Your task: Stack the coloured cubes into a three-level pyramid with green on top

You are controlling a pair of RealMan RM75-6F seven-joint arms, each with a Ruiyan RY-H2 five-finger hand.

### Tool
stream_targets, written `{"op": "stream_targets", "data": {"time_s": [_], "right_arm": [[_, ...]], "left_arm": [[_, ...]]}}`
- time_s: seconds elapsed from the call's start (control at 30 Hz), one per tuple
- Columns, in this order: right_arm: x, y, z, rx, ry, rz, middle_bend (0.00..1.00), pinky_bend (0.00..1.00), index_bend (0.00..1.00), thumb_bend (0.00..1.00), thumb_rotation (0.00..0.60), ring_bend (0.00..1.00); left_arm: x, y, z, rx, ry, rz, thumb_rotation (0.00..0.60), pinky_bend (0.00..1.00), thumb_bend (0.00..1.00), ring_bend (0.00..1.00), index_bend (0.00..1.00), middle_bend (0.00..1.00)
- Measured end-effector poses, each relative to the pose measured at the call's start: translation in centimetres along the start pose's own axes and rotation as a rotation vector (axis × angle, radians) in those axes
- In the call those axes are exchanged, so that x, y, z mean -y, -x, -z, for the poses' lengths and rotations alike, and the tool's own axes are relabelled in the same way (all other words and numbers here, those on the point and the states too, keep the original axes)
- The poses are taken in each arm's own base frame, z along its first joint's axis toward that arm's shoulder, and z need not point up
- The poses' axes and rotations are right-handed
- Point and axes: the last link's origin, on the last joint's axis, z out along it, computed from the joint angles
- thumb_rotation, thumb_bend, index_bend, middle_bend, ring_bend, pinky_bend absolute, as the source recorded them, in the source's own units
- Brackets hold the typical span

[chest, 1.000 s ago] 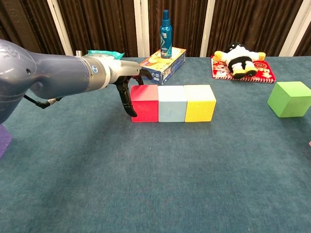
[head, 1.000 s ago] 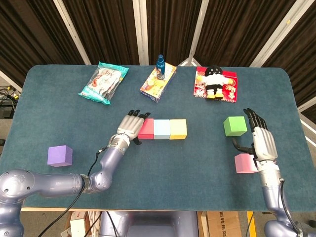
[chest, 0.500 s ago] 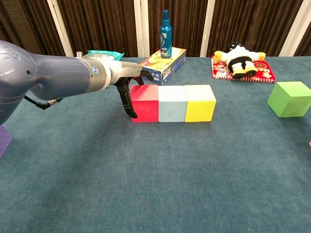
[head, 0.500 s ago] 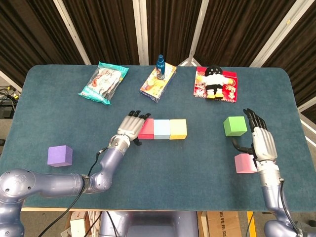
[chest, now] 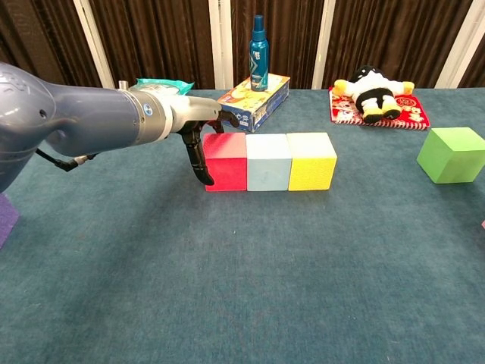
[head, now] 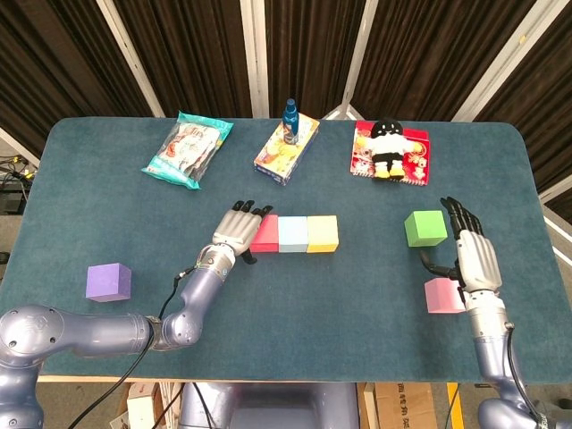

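Hiding pink cube (head: 441,296) partly: right robot hand (head: 474,256).

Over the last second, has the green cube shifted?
No. The green cube sits at the same spot relative to the pink cube and red mat.

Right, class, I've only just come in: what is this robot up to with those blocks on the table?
It is building a pyramid of coloured cubes. A bottom row is laid: red cube, pale blue cube and yellow cube side by side. The left hand rests against the red cube's outer end, holding nothing. The right hand hovers open to the right of the green cube and the pink cube. A purple cube sits apart at the left. Nothing is stacked yet.
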Motion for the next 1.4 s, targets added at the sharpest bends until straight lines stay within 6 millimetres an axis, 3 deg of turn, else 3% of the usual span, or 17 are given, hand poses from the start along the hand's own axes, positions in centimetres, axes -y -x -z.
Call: {"op": "stream_targets", "data": {"time_s": [1.4], "right_arm": [[0.00, 0.10, 0.03, 0.004, 0.001, 0.001, 0.00, 0.00, 0.00, 0.34, 0.600, 0.00]], "left_arm": [[0.24, 0.07, 0.20, 0.006, 0.006, 0.003, 0.600, 0.02, 0.18, 0.00, 0.00, 0.19]]}}
